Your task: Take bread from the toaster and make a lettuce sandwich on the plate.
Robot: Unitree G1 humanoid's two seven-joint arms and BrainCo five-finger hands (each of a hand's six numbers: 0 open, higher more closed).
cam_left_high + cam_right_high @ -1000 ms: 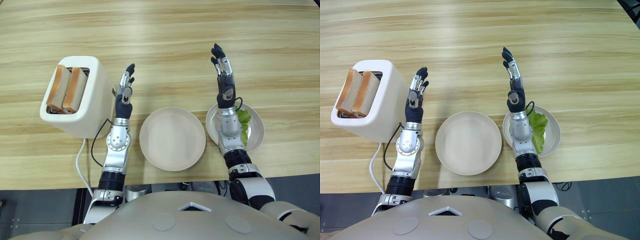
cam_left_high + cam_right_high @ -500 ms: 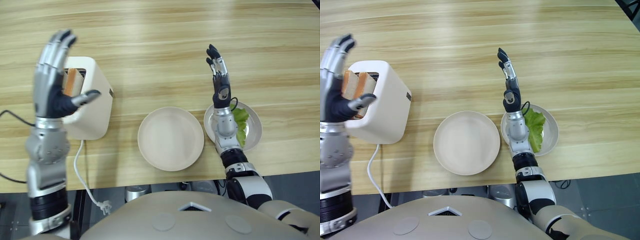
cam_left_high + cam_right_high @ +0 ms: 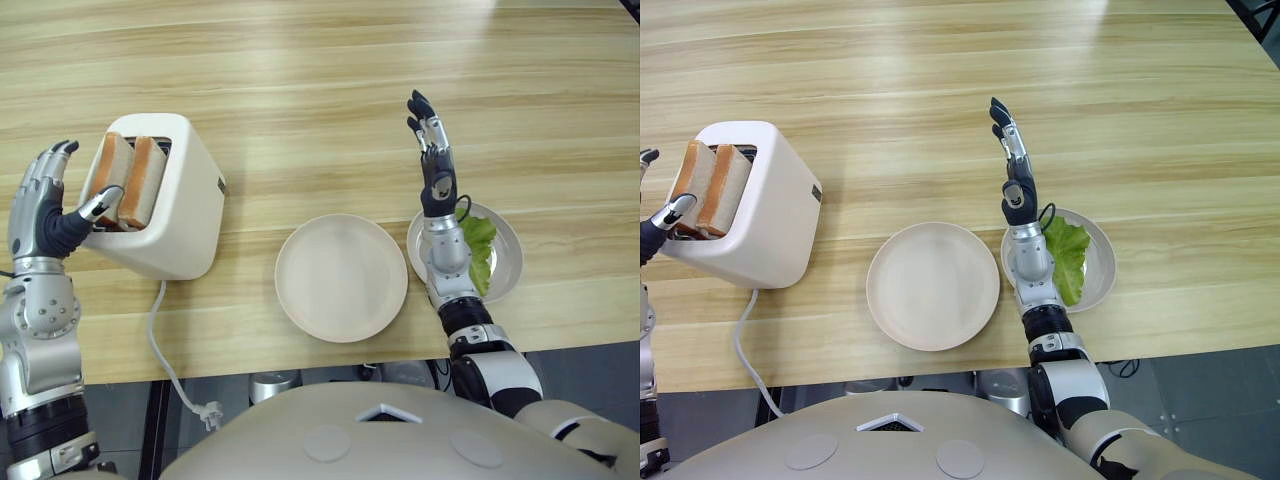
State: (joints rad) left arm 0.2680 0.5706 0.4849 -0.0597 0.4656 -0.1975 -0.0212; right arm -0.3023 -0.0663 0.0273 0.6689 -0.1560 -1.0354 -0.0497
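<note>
**Bread [image 3: 128,180] stands in the toaster, both hands hold nothing**

Two slices of bread stand upright, side by side, in the slots of the white toaster [image 3: 185,215], which is on the left part of the wooden worktop [image 3: 320,80]. Its white cord [image 3: 165,340] runs over the near edge of the worktop.

The left hand [image 3: 45,205] is just beside the toaster, on its left side. Its fingers [image 3: 38,175] are spread and released. The thumb tip reaches the near end of the left slice, but I cannot tell if it really touches.

The round plate [image 3: 342,277] lies in the middle, near the front edge. To its right, a smaller dish [image 3: 510,262] carries the lettuce [image 3: 478,250].

The right hand [image 3: 433,165] is on the far side of this dish, and its forearm passes over the dish's left part. Its fingers are stretched out straight and grasp nothing.
</note>
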